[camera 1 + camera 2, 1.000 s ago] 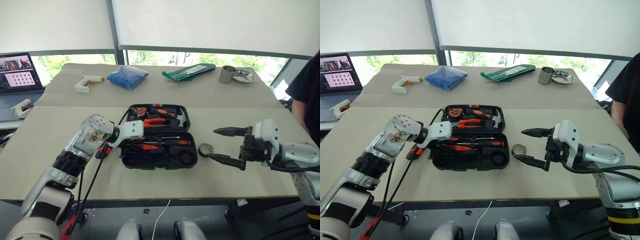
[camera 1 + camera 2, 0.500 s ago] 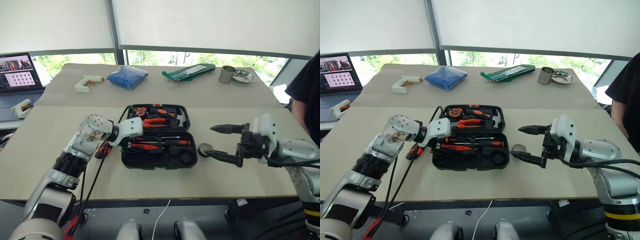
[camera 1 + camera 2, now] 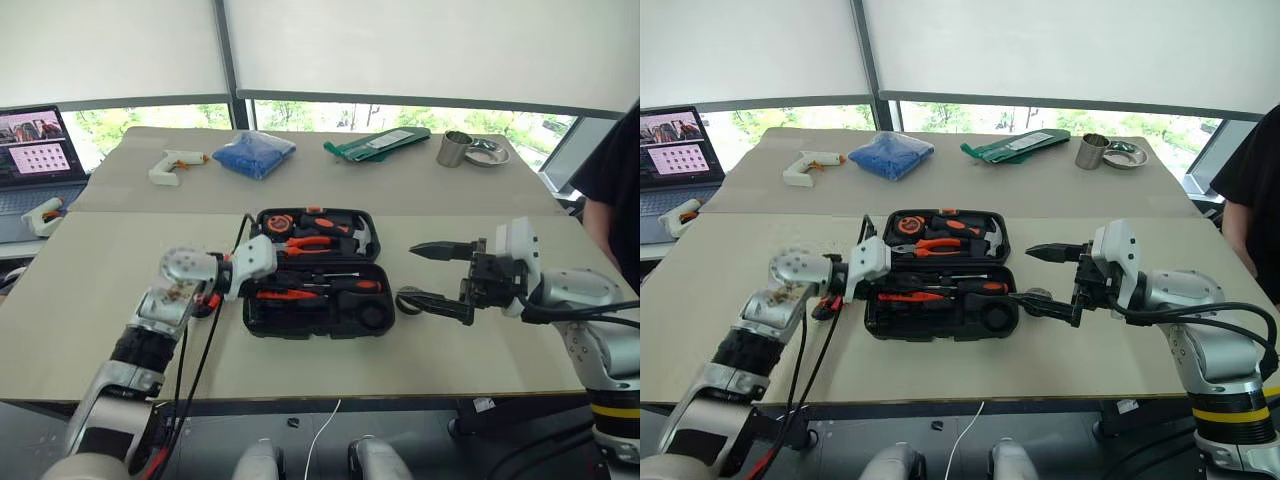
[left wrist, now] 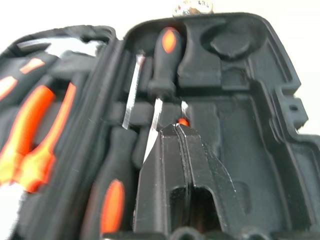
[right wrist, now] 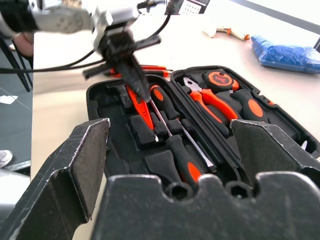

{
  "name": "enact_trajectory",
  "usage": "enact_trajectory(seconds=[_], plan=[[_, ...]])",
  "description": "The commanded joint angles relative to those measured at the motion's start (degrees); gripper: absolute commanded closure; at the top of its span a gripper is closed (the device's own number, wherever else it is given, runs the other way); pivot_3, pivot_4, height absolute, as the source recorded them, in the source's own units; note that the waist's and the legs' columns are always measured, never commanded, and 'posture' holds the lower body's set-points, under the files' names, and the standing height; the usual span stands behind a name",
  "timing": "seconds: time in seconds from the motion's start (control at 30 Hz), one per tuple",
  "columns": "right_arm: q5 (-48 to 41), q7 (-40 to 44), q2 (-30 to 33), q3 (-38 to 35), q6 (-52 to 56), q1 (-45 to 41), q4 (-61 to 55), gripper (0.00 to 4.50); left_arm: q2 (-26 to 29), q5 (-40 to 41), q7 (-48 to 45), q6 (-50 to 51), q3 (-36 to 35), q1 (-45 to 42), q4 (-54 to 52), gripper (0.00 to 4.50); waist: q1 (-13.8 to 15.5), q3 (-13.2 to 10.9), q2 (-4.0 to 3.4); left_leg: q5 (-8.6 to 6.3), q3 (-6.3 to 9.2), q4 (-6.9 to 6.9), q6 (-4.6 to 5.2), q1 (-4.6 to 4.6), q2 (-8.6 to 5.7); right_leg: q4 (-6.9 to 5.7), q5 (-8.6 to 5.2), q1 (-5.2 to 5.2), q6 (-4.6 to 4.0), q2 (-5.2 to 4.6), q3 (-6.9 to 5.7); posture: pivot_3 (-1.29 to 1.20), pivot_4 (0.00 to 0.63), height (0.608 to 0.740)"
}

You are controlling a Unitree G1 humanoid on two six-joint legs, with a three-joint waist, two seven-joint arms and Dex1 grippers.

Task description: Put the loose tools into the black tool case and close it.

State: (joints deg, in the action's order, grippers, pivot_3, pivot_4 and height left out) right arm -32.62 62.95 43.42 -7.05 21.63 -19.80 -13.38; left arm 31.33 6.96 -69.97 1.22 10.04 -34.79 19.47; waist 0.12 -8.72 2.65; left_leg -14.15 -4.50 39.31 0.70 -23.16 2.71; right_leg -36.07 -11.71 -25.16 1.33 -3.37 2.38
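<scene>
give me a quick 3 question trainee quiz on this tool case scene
1. True or false: the case lies open on the table.
2. Which gripper is shut? A) left gripper B) right gripper C) both
3. Fill in: the tape roll lies on the table to the case's ____ side, just outside it.

Key: 1 true. 2 A: the left gripper's fingers are pressed together over the case's front half, while the right gripper's stand wide apart. 3 right, close to the right gripper's lower finger.
</scene>
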Motion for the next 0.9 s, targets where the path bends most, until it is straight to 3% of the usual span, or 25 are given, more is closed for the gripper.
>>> enact_trajectory(seconds=[0.03,0.63,0.77,0.9], plan=[[-0.37,-0.39,-0.09,-0.41,-0.43,-1.14,-1.37,0.00,0.43,-1.44,1.29,-4.10,-0.04,0.55,1.37,4.48,0.00,0.00,0.00,0.00,0.00,0.01,0.00,0.00,0.00,-0.01,0.00,0.00,0.00,0.00,0.00,0.00,0.150,0.740],[-1.21,-0.30,-0.33,-1.31,0.20,1.80,-2.24,0.00,2.73,-1.38,3.64,1.22,-0.67,4.90,-0.78,4.48,-0.49,0.03,-0.04,0.00,-0.03,0.02,0.00,0.27,0.04,-0.04,0.01,0.18,0.01,0.02,0.03,0.00,0.150,0.740],[-1.14,0.33,-0.81,-1.51,-0.93,1.71,-1.58,0.00,3.02,7.39,5.97,7.31,-8.82,7.28,-6.64,4.48,-1.14,0.03,-0.05,0.00,-0.03,0.02,0.00,0.31,0.07,-0.05,0.01,0.21,0.01,0.04,0.04,0.00,0.150,0.740],[-1.54,0.53,-2.58,-3.06,-4.06,2.22,-1.08,0.00,6.00,14.37,9.48,11.32,-20.14,15.91,-15.93,4.48,-1.55,0.03,-0.05,0.00,0.03,-0.01,0.00,0.22,0.16,-0.08,0.02,0.06,-0.02,0.11,0.07,0.00,0.150,0.740]])
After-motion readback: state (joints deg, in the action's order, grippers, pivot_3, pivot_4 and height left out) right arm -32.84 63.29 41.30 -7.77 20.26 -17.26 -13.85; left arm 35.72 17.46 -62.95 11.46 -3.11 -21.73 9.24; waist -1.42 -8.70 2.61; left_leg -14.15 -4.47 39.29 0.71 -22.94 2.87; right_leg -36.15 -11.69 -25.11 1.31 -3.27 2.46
